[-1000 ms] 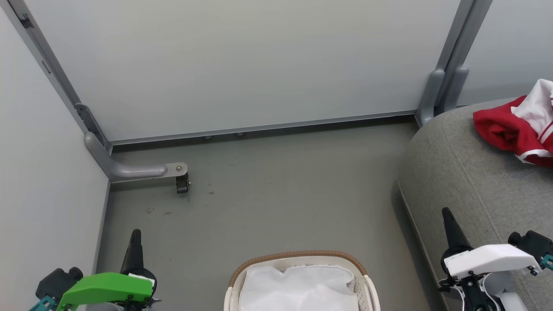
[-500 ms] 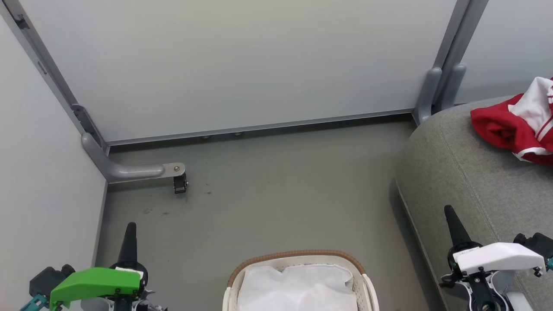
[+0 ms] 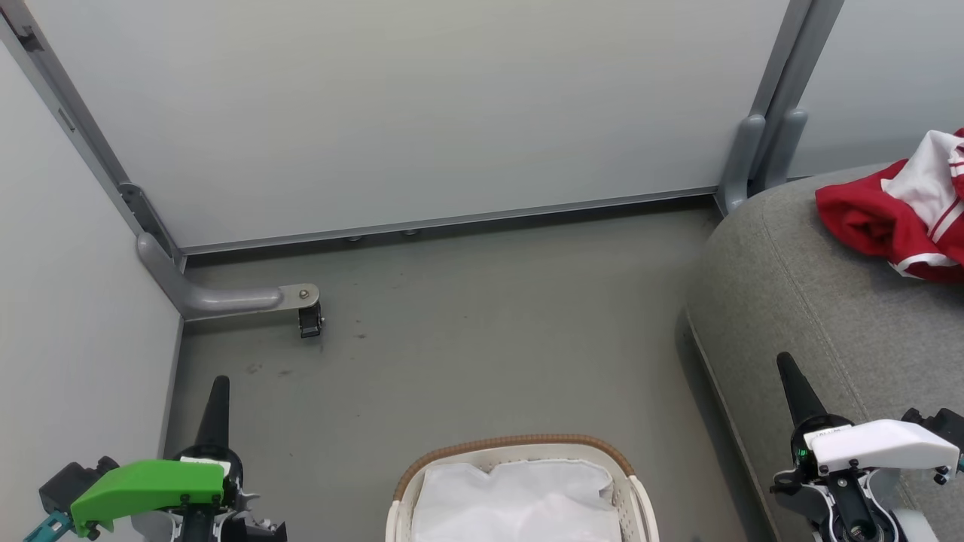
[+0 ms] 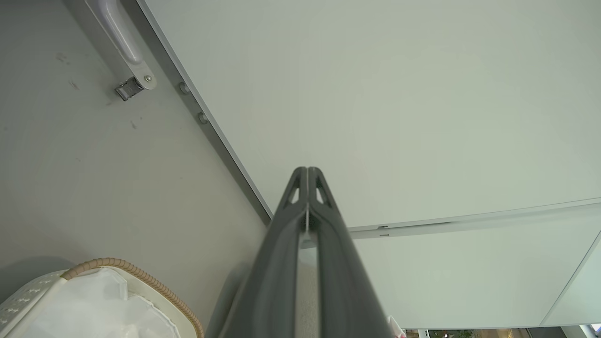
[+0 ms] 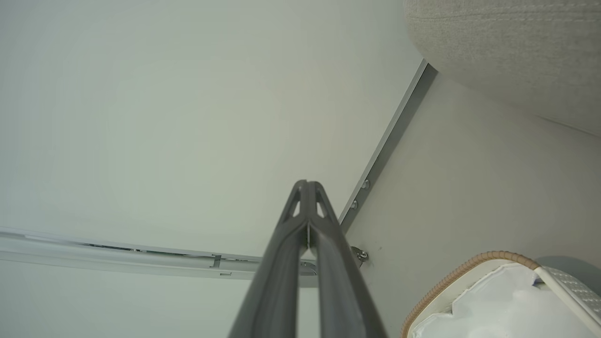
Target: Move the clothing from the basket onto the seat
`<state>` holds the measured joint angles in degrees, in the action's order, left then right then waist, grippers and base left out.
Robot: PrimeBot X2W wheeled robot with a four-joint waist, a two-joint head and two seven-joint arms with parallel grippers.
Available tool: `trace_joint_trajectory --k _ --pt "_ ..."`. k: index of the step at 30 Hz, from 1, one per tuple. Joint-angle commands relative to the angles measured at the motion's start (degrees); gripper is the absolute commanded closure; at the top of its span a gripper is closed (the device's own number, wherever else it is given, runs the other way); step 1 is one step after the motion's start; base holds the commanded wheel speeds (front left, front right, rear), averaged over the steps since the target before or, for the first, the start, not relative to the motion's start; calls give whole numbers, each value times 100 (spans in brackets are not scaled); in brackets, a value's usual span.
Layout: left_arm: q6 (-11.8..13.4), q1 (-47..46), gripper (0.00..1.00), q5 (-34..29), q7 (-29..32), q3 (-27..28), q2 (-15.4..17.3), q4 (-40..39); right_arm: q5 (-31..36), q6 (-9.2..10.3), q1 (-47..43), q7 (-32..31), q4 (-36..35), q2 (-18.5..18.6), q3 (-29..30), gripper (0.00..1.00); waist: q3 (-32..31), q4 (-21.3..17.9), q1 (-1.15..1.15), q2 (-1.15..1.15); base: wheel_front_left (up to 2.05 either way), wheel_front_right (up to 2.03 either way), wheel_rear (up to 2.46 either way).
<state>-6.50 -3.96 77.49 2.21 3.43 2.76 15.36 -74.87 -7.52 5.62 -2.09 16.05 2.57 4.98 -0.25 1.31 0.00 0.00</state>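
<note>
Soft red garment (image 3: 889, 218) with white panels and stripe trim lies crumpled on the big grey woven sofa (image 3: 813, 316), ahead-right of the right jaws, so the right arm is nearer. Oval white perforated basket (image 3: 520, 444) with brown woven rim sits low between both arms, plain white sheet (image 3: 520, 497) on top, no red seen inside. Both left jaws and right jaws fully closed, empty

I see my left gripper (image 3: 219, 384) as a long, dark, tapering spike wearing a bright green cover (image 3: 147, 485) dotted with black screws (image 3: 183, 497), with a teal clip (image 3: 44, 525) at the outer end. My right gripper (image 3: 786, 361) matches it but wears a white cover (image 3: 881, 444) and has a small green light (image 3: 802, 454). Triangular cut-outs pierce the fingertips (image 4: 300, 176).
</note>
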Motion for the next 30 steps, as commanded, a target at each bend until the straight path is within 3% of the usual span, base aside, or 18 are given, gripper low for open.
trace_joint_trajectory --k 1,30 --pt "-22 -127 100 126 36 35 18 -47 -147 4 89 -47 -69 36 28 100 2 -5 0 0 0 0 0" --pt "-105 -253 100 1281 382 289 22 -133 -1503 3 81 -399 -195 46 144 100 35 -106 0 0 0 0 0"
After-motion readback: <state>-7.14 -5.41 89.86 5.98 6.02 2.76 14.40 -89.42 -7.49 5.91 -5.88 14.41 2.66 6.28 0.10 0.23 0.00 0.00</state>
